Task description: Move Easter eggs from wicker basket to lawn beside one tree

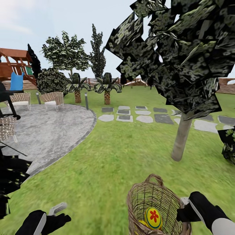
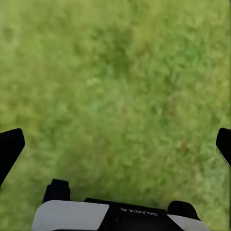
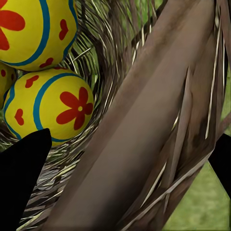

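Eggs (image 3: 55,108) lie in the basket (image 1: 153,202), its rim between the right gripper's (image 3: 122,159) fingers beside the tree (image 1: 181,137), though whether they grip it can't be told, so keep it level; left gripper (image 2: 115,149) gapes empty.

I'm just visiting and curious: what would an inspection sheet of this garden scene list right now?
Surface: lawn, mottled green grass.
Job's things: wicker basket at the right pincer near a thin-trunked tree; Easter eggs lie inside, at least two visible.
Clutter: nothing seen.
Grippers: left pincer open over bare grass; right pincer straddles the basket rim, grip cannot be told.
Cables: nothing seen.
Surroundings: grey patio, wicker chairs, stepping stones, short palms, playset.
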Controlling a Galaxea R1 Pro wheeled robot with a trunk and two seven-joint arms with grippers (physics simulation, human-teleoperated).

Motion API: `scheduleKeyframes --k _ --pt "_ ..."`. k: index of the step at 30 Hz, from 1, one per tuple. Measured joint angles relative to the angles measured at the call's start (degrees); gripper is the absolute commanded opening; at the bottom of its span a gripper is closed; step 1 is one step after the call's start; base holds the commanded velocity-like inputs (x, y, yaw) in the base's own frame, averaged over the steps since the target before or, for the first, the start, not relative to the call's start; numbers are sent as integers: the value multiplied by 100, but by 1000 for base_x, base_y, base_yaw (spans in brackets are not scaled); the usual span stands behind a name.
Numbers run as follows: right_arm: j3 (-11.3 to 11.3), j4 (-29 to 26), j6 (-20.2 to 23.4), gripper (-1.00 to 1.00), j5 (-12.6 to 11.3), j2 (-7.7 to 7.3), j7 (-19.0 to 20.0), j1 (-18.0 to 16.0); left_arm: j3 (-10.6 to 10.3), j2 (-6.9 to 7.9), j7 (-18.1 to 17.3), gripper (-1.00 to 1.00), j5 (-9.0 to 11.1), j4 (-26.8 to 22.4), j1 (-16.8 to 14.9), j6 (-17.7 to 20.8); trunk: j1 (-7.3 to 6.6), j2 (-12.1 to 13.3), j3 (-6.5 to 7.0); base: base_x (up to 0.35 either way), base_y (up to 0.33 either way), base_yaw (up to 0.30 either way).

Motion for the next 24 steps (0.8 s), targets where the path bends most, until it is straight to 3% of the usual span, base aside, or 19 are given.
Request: scheduleKeyframes --k 9,24 --pt "-2 0 -1 -100 2 0 0 0 -3 -2 6 100 -7 4 0 -3 0 0 0 337 0 256" --pt "-4 -2 3 -100 -16 -10 10 1 0 6 1 100 -7 2 -1 -2 0 0 0 337 0 8"
